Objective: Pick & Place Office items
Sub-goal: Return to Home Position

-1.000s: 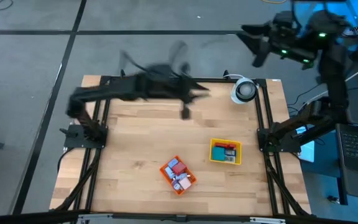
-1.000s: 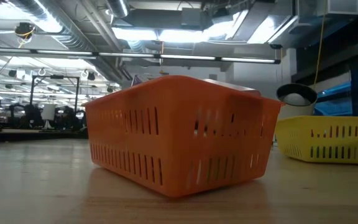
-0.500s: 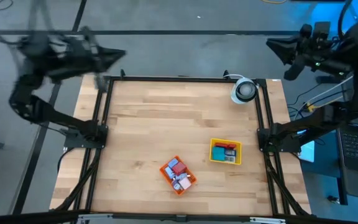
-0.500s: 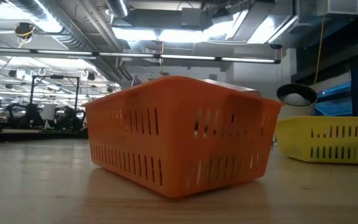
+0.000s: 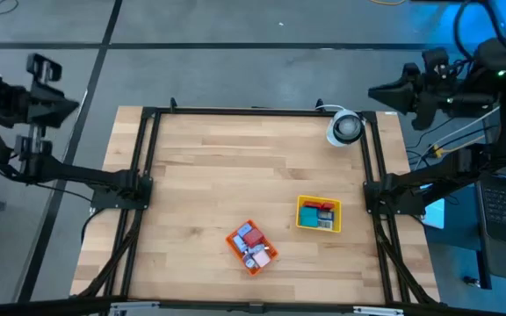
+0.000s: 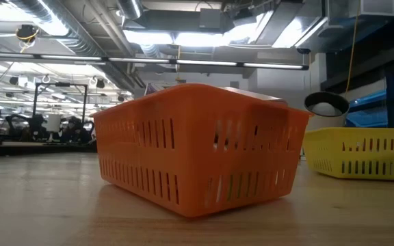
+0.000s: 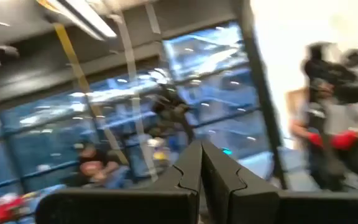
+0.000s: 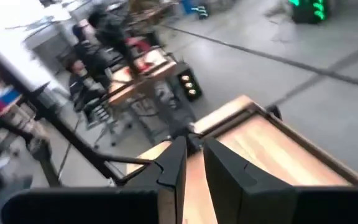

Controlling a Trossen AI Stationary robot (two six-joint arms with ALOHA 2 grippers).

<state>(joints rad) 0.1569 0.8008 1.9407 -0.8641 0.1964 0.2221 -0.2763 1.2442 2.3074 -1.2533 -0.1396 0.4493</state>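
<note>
nearest, the slotted orange plastic basket (image 6: 183,164) sat skewed on the pale wooden table (image 5: 209,167), with a heap of small blocky office items in red, pink and blue (image 5: 251,244) inside it. just beyond and apart from it, the slotted yellow plastic bin (image 5: 302,213) held more pieces in red, teal and blue (image 5: 321,215). if the heap in the orange basket was also meant to move, the job would end short.

at the table's far right corner stood a round black-and-white object (image 5: 344,127). a low sweep from that side could knock it off.

farthest, both grippers hung raised outside the table's edge. the left gripper (image 7: 201,152) was off the far left, fingers pressed together and empty. the right gripper (image 8: 194,144) was off the far right, with a slim gap between its fingers, holding nothing. what seemed to be people (image 8: 92,81) were in the room past them, so a wide swing looked the main hazard.
</note>
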